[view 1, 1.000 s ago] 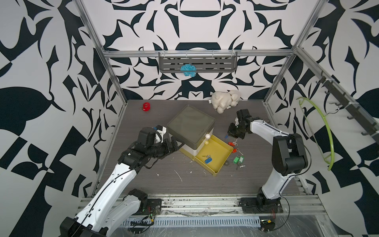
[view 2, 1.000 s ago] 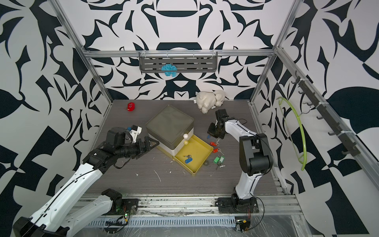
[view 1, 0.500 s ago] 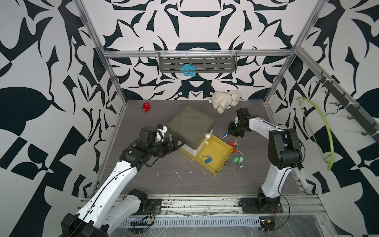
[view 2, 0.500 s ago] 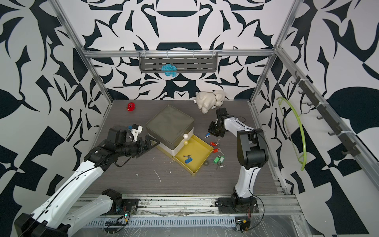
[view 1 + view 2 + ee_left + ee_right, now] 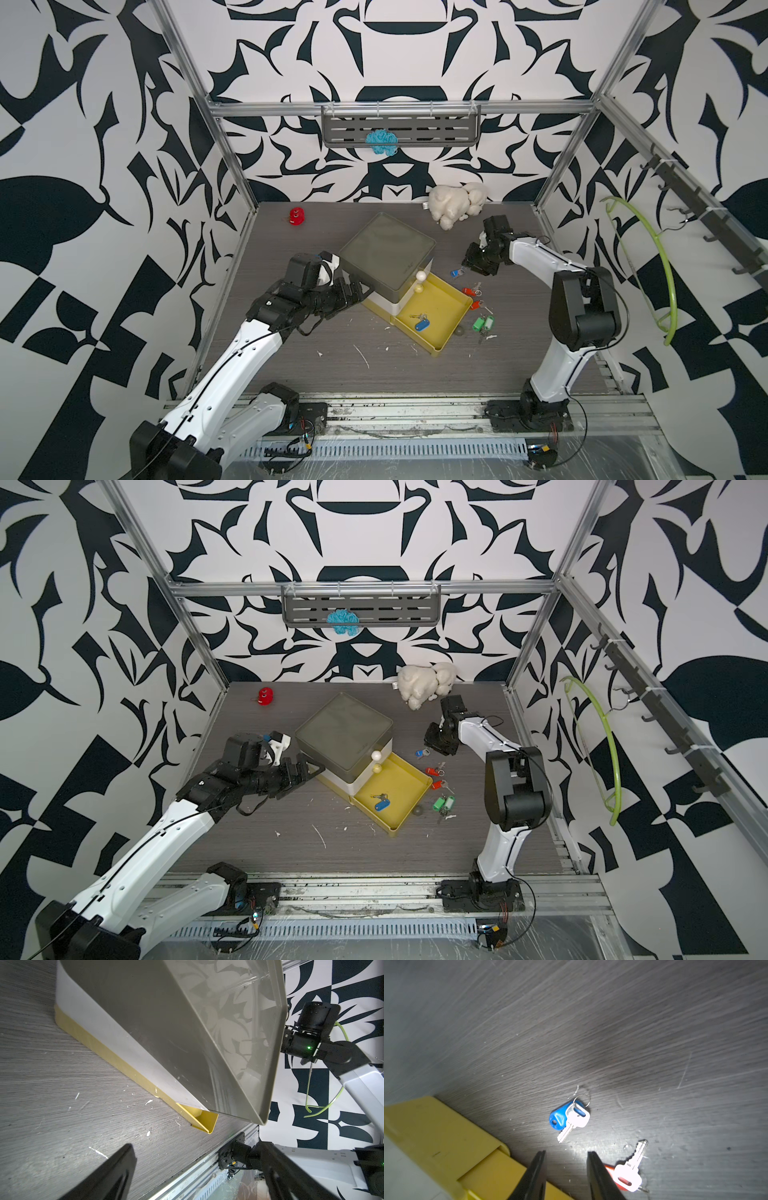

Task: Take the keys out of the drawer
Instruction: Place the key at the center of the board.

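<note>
Just now a small metal key on a blue plastic tag [image 5: 569, 1118] has been released onto the grey tabletop [image 5: 633, 1043] beside the yellow plastic drawer [image 5: 442, 297] by the right gripper [image 5: 565, 1153], seen spread and empty, while another blue-tagged key [image 5: 420, 323] is left inside.

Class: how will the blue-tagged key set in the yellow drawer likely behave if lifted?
The blue-tagged key set probably dangles floppily; keys and tag look loosely linked. Small, likely light. Lying flat in the yellow drawer, it may slide when nudged.

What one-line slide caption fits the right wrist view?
Open right pincer near a blue-tagged metal key lying on the grey wood-grain table, beside the yellow plastic drawer.
</note>
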Controlling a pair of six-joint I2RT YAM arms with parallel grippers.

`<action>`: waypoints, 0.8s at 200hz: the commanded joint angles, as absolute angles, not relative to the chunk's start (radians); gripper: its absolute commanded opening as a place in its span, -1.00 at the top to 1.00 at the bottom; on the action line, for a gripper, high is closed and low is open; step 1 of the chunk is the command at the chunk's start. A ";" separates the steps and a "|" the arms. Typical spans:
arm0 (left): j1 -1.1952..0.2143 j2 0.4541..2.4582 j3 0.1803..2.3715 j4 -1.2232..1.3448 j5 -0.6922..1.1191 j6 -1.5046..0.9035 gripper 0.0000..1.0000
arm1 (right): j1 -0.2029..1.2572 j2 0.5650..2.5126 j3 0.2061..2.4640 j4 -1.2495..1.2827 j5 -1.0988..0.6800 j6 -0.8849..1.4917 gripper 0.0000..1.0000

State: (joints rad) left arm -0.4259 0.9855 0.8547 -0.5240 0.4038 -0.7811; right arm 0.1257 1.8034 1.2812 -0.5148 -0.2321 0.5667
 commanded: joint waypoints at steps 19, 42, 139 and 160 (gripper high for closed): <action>-0.427 0.994 0.865 -0.476 0.365 -0.790 -0.98 | 0.125 1.716 1.251 -0.526 -0.257 0.555 0.08; -0.427 1.000 0.854 -0.457 0.349 -0.790 -0.98 | 0.136 1.667 1.220 -0.519 -0.267 0.542 0.05; -0.380 1.053 0.874 -0.400 0.319 -0.753 -0.98 | 0.227 1.427 1.154 -0.506 -0.214 0.443 -0.06; -0.380 1.063 0.885 -0.376 0.305 -0.735 -0.98 | 0.271 1.387 1.140 -0.503 -0.209 0.457 -0.07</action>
State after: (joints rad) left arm -0.3851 1.0531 0.8509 -0.4206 0.3252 -0.7757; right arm 0.2298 1.4372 1.1561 -0.5117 -0.2310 0.4648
